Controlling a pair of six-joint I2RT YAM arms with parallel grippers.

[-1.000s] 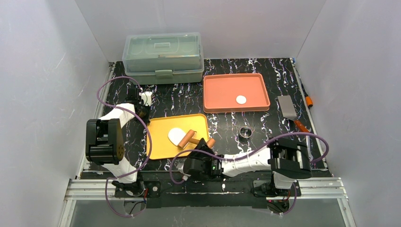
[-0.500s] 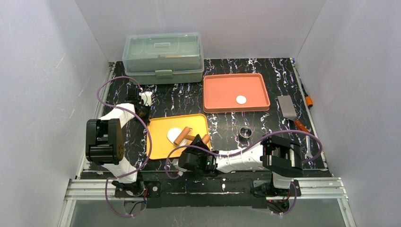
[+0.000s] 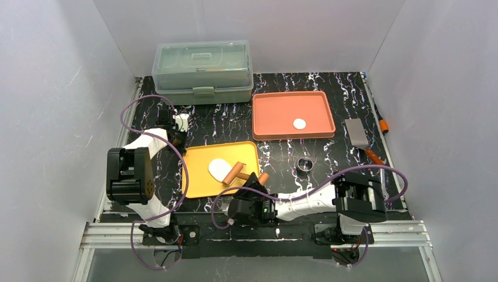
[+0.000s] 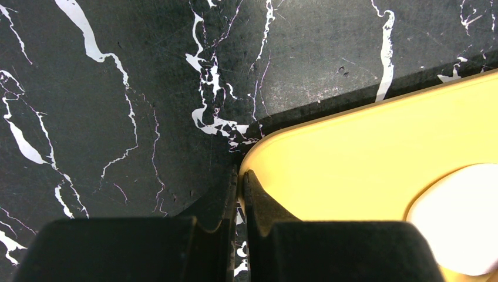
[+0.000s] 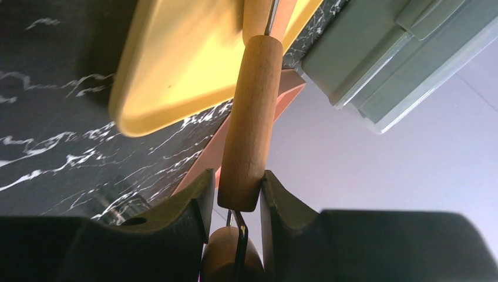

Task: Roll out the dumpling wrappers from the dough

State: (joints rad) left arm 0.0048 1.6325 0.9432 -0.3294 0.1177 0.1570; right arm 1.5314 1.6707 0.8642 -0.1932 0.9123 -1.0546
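The dough (image 3: 217, 169) is a flat white oval on the yellow tray (image 3: 199, 179); its edge also shows in the left wrist view (image 4: 464, 223). A wooden rolling pin (image 3: 233, 173) lies slanted on the dough's right side. My right gripper (image 3: 253, 182) is shut on the pin's handle (image 5: 249, 135), fingers on both sides. My left gripper (image 3: 180, 143) is shut on the far left corner rim of the yellow tray (image 4: 352, 158), which shows pinched between its tips (image 4: 241, 175). One dumpling wrapper (image 3: 299, 123), a small round white disc, lies in the orange tray (image 3: 276, 111).
A small metal ring (image 3: 304, 164) stands on the black marbled table, right of the yellow tray. A scraper with an orange handle (image 3: 358, 135) lies at the right edge. A clear lidded box (image 3: 202, 70) stands at the back left.
The right gripper pushed the rolling pin left and away over the dough, then drew it back to about where it started. The left gripper has not moved.
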